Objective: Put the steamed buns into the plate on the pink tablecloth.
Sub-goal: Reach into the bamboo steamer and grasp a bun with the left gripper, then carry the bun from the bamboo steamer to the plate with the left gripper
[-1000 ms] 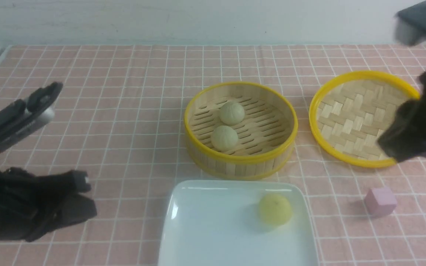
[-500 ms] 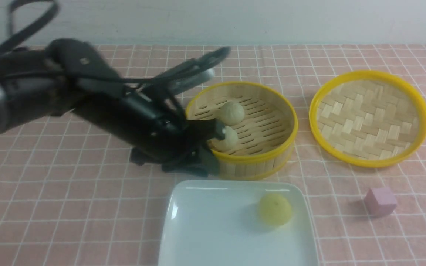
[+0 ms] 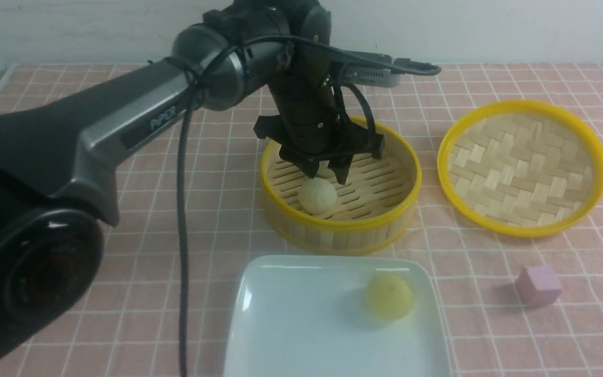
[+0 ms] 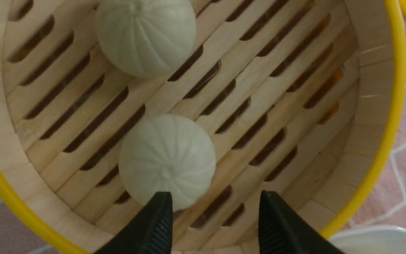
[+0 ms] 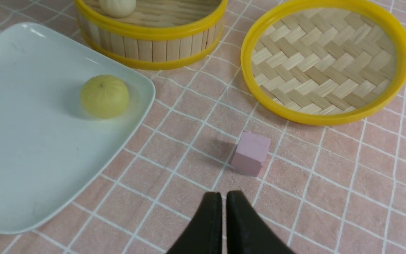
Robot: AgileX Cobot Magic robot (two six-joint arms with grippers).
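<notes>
- Two pale buns [image 4: 167, 160] lie apart from each other in the steamer basket [image 3: 341, 225]. Neither one is on the plate [image 3: 301, 324].
- One yellow-green bun [image 3: 389, 296] sits on the plate, on its right half, closer to the basket side.
- The plate lies flat on the pink tablecloth [image 3: 490, 335], just in front of the basket. The bottom of the front view cuts off its near edge.
- The left tool [image 3: 327, 175] hangs over the basket and points down. Its two fingers are wide apart and grip nothing.
- From the front, the left tool hides most of the far pale bun, so only the near one shows well there.
- In the left wrist view, one finger tip [image 4: 160, 211] covers the edge of the closer bun. I cannot tell if it touches the bun. The bun sits by that finger, not in the middle of the gap.
- The picture's edge cuts off the other pale bun in that view.
- The right tool [image 5: 224, 195] is out of the front view. The right wrist view shows only its tips, pressed together and holding nothing, above the tablecloth.
- The lid [image 3: 521, 167] lies flat to the right of the basket, near it but not touching.
- The cube [image 3: 538, 285] sits on the cloth in front of the lid, apart from it and from the plate.
- The right wrist view cuts off the plate and the basket, and shows only a bit of one pale bun.
</notes>
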